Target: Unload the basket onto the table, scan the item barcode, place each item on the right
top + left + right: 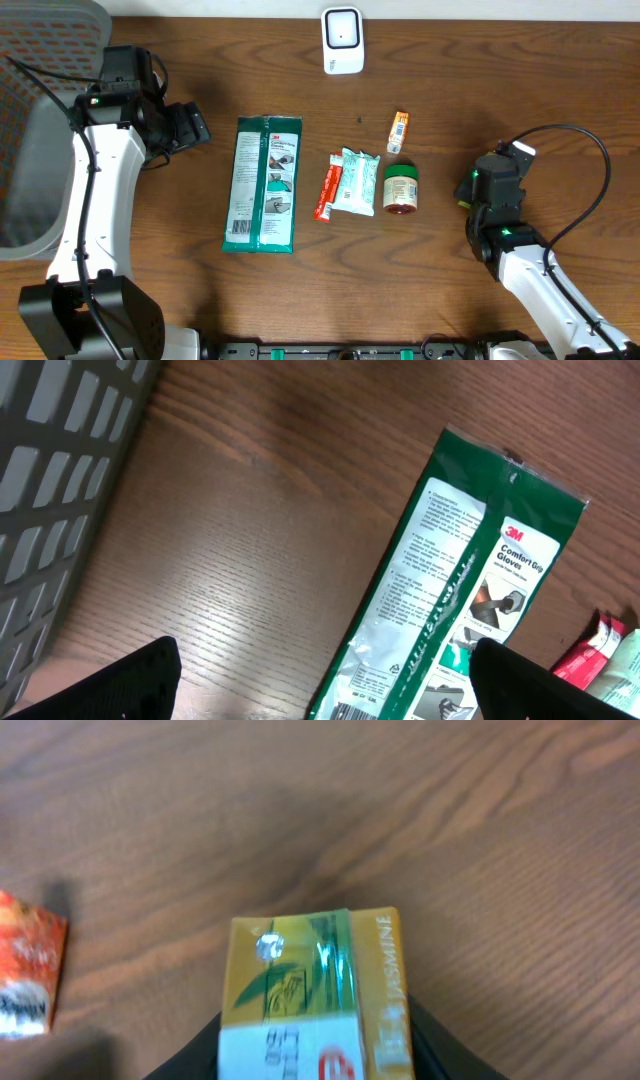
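In the right wrist view a yellow jasmine tea box point(310, 985) with a white label fills the space between my right gripper's point(315, 1065) dark fingers point(190, 1058). The fingers press on both its sides, just above the wooden table. From overhead the right gripper point(478, 196) is at the right of the table, and only a yellow corner of the box point(463, 204) shows. A white barcode scanner point(342, 40) stands at the far edge, well away from it. My left gripper point(192, 127) is open and holds nothing, left of the green glove pack.
A green 3M glove pack point(262, 185) lies centre-left, also seen from the left wrist point(470, 590). Beside it are a red sachet point(326, 190), a teal pack point(358, 182), a small jar point(401, 189) and an orange packet point(398, 131). A grey basket point(40, 130) stands at the left.
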Robot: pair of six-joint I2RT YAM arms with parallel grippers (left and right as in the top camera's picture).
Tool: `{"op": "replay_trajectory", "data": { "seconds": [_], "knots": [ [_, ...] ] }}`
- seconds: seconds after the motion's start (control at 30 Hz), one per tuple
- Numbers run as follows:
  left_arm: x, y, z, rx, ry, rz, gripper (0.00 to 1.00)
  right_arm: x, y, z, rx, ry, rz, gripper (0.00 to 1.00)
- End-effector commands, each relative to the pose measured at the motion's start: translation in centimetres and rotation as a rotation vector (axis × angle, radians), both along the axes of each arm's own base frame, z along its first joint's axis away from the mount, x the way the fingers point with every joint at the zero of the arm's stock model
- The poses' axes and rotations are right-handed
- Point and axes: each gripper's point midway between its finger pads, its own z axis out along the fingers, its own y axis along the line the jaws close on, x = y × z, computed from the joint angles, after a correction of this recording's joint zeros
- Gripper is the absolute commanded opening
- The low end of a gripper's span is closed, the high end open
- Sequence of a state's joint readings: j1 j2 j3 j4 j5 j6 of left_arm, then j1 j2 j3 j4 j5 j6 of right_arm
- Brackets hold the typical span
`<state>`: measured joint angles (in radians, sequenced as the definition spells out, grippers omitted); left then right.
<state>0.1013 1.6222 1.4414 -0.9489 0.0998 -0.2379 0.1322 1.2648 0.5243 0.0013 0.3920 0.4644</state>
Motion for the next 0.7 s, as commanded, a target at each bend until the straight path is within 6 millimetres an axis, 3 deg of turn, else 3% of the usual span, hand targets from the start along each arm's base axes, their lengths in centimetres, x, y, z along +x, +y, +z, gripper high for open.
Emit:
{"op": "replay_trajectory", "data": {
  "seconds": [0.0, 0.13, 0.33, 0.47, 0.67],
  "knots": [
    [0.0, 0.1, -0.1, 0.000, 0.005, -0.002, 0.92, -0.5, 0.4, -0.6, 0.033, 0.025, -0.004, 0.38],
    [0.0, 0.1, -0.1, 0.000, 0.005, -0.002, 0.92, -1.0, 0.7, -1.2, 0.043, 0.062, 0.011, 0.45],
    [0.0, 0.1, -0.1, 0.000, 0.005, -0.002, 0.92, -0.9, 2.5, -1.2, 0.117, 0.063, 0.086, 0.64],
    [0.0, 0.1, -0.1, 0.000, 0.005, -0.002, 0.93, -1.3, 2.5, -0.6, 0.122, 0.060, 0.090, 0.78],
    [0.0, 0.1, -0.1, 0.000, 0.005, -0.002, 0.92, -2.6, 2.2, 1.8, 0.120, 0.045, 0.083, 0.86]
  ]
}}
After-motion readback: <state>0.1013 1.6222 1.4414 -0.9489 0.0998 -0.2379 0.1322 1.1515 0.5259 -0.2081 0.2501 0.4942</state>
